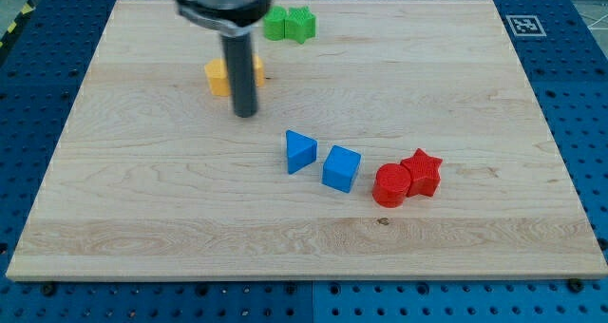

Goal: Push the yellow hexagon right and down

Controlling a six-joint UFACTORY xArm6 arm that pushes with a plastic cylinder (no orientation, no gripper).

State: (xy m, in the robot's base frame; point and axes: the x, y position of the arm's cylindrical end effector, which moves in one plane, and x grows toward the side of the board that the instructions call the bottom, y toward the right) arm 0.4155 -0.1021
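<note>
The yellow hexagon (218, 78) sits on the wooden board (142, 190) at the upper left, partly hidden behind the dark rod. An orange-yellow piece (257, 70) shows just right of the rod; its shape is unclear. My tip (245, 114) rests on the board just below and right of the yellow hexagon, close to it. I cannot tell whether it touches the block.
A green block pair (289, 25) lies at the view's top centre. A blue triangle (300, 151) and a blue cube (341, 168) lie mid-board. A red cylinder (390, 184) and a red star (421, 172) touch to their right. A marker tag (524, 24) sits top right.
</note>
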